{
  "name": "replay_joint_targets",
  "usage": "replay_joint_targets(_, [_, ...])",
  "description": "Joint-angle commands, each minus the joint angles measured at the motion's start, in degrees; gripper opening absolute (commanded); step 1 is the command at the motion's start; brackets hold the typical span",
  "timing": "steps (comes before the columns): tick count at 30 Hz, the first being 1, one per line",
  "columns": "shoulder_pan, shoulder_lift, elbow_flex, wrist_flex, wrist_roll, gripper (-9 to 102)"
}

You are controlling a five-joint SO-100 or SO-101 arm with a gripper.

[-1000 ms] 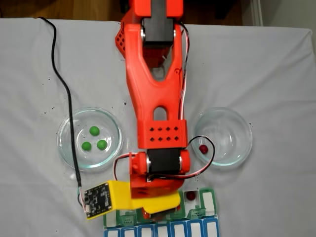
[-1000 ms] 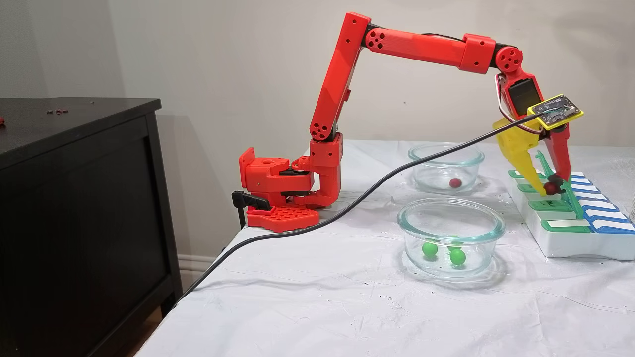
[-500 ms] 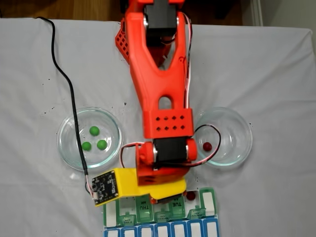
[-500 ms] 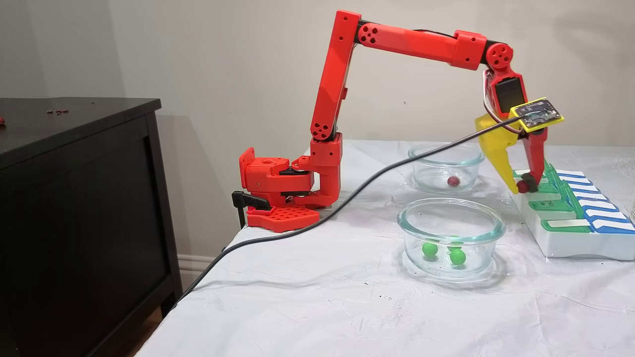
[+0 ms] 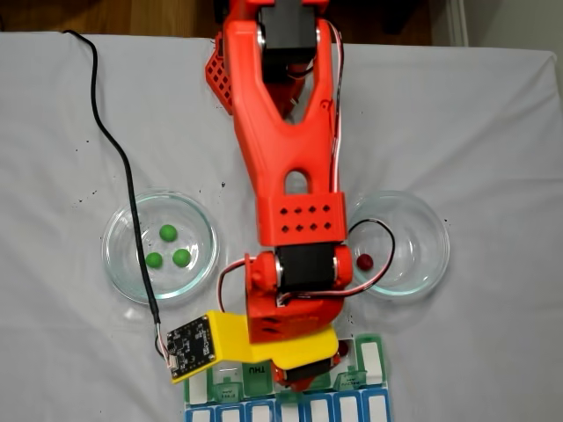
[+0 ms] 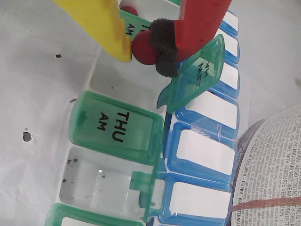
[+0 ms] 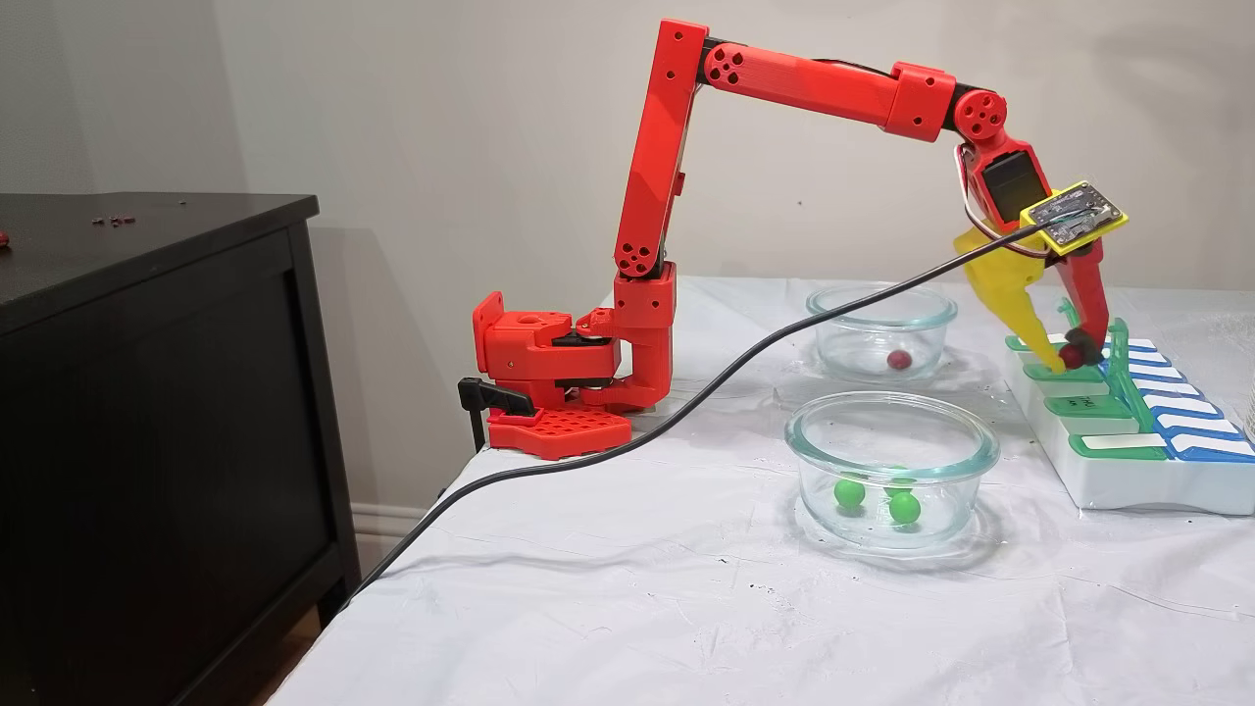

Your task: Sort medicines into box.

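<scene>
While the claw (image 6: 141,49) is clamped on a dark red ball (image 6: 142,47), an open, empty compartment (image 6: 123,84) of the pill box (image 6: 115,129) lies directly beneath — lid (image 6: 195,75) tilted up just beside it. Farther off, three green balls (image 5: 169,249) sit in one glass dish (image 5: 119,268) — one red ball (image 5: 365,262) in the other.

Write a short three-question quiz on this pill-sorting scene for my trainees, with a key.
1. True or false: the hand is pinching a dark red ball.
2. How many green balls lie in the glass dish on the left of the top-down fixed view?
3. In the wrist view, the closed green lid reads: A) MON AM, B) THU AM, C) SAT PM?

Key: 1 true; 2 three; 3 B.
</scene>
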Motion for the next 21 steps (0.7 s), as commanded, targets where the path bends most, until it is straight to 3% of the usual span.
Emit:
replay_joint_targets(1, [0.35,3.16,-1.14,-1.67,-0.35,3])
replay_joint_targets(4, [0.09,2.64,-1.14,-0.97,-1.32,20])
replay_joint_targets(11, [-0.44,4.04,1.76,-2.99,-2.9,23])
replay_joint_targets(15, [-0.79,6.5,1.93,-0.53,-3.52,16])
replay_joint_targets(19, [-1.14,12.66,2.2,3.25,-4.31,0])
replay_joint_targets(21, [-1.76,17.05,3.52,4.39,-6.15,0])
